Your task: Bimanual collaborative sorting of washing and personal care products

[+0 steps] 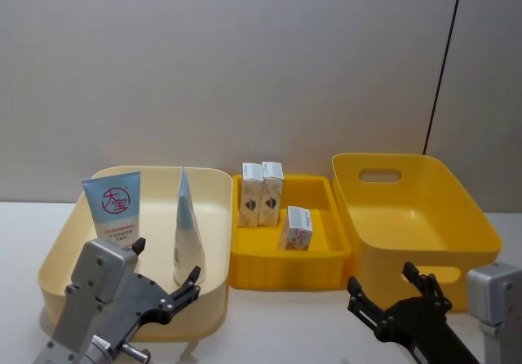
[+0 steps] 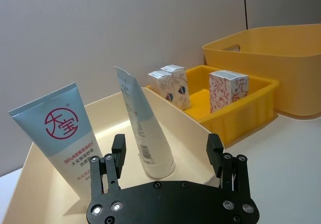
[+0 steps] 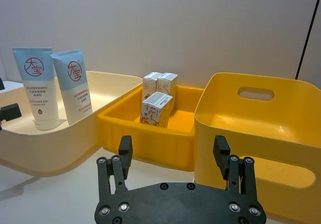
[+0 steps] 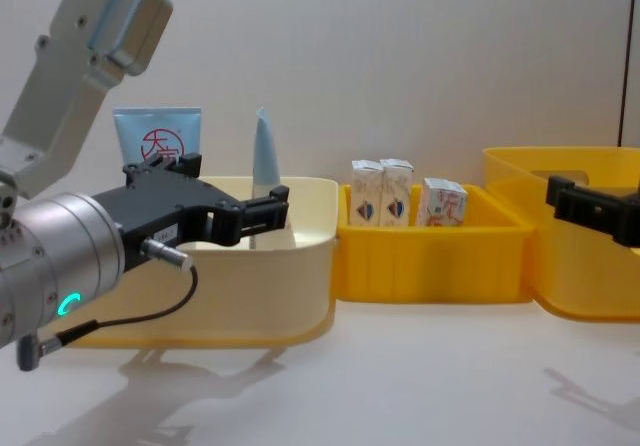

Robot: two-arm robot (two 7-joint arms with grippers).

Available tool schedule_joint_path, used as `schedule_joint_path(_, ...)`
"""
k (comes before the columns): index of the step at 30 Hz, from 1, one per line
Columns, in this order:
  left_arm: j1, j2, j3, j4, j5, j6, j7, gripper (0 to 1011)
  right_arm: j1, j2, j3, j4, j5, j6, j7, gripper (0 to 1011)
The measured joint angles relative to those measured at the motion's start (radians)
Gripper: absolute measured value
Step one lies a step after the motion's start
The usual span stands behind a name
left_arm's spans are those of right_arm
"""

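Two white tubes with pale blue ends stand upright in the cream bin [image 1: 54, 254]: one [image 1: 114, 209] shows its red logo, the other [image 1: 186, 225] is edge-on. Three small cartons sit in the small yellow tray [image 1: 285, 273]: two [image 1: 252, 194] [image 1: 272, 188] upright at its back, one [image 1: 297, 227] nearer the front. My left gripper [image 1: 167, 262] [image 2: 165, 143] hangs open and empty over the cream bin's front, just short of the edge-on tube [image 2: 143, 128]. My right gripper [image 1: 382, 278] [image 3: 172, 144] is open and empty in front of the large yellow bin [image 1: 424, 217].
The three containers stand side by side on the white table: cream bin on the left, small tray in the middle, large handled yellow bin on the right with nothing in it. A grey wall stands close behind. Bare table lies in front of the bins.
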Motion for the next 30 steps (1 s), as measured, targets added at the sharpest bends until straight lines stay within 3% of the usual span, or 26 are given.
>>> schedule_joint_path(30, 0.000, 0.000, 0.000, 0.000, 0.000, 0.000, 0.000, 1002, 0.000, 0.000, 0.000, 0.000, 0.000, 0.000, 0.000, 1001)
